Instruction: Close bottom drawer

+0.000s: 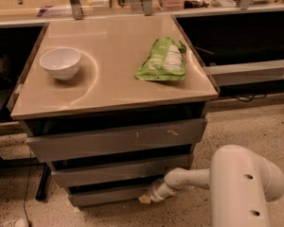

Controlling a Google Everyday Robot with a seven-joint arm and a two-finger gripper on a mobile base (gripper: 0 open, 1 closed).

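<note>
The bottom drawer (106,195) is the narrowest grey front at the foot of the cabinet, with a dark gap above it. My gripper (145,198) is low at the drawer's right front corner, touching or almost touching the front. The white arm (199,178) reaches in from the lower right. Above it are the mid-width front (118,170) and the widest front with white scratch marks (116,139).
On the tan cabinet top (113,86) stand a white bowl (60,63) at the left and a green chip bag (163,60) at the right. A speckled floor (246,126) lies to the right. A black cable and post (40,190) are at the cabinet's left.
</note>
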